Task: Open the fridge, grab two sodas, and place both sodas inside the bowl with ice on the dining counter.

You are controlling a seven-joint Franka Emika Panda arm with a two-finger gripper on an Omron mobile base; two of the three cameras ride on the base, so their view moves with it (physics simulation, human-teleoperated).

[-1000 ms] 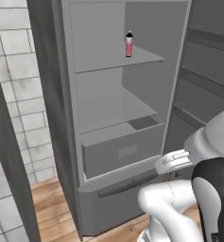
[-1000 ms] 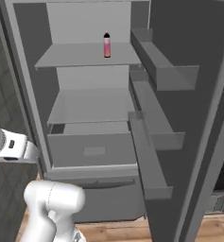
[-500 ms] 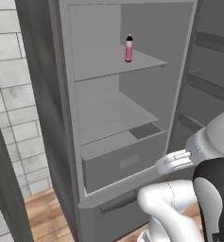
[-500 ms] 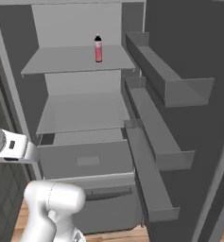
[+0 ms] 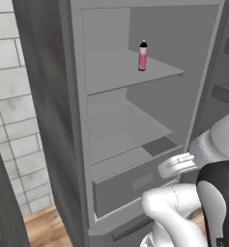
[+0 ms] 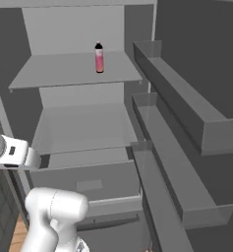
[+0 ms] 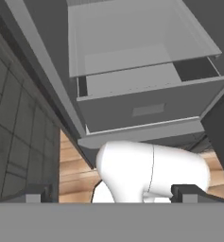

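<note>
Nearest the camera on the hand, the gripper (image 7: 111,196) hangs low with its two dark fingertips (image 7: 191,194) spread as wide as they go and nothing between them. It looks down at the wood floor (image 7: 75,172) and, toward 12 o'clock, at the fridge's lower drawer (image 7: 146,106), which stands pulled partly out.

Beyond it the fridge (image 6: 83,123) stands open: the door is swung aside, its grey door bins (image 6: 187,128) running from 5 o'clock up toward 1 o'clock in the right base view. The lower shelves look bare.

Farthest back, on the upper shelf (image 5: 125,72), a slim pink bottle with a black cap (image 5: 143,56) stands upright, at about 12 o'clock in the right base view (image 6: 99,57), well apart from the gripper.

By my reading, opening the fridge is done. The gripper is not yet on the first soda. I cannot find the second soda, the can, here. Both drinks have yet to go to the bowl of ice on the dining counter.
</note>
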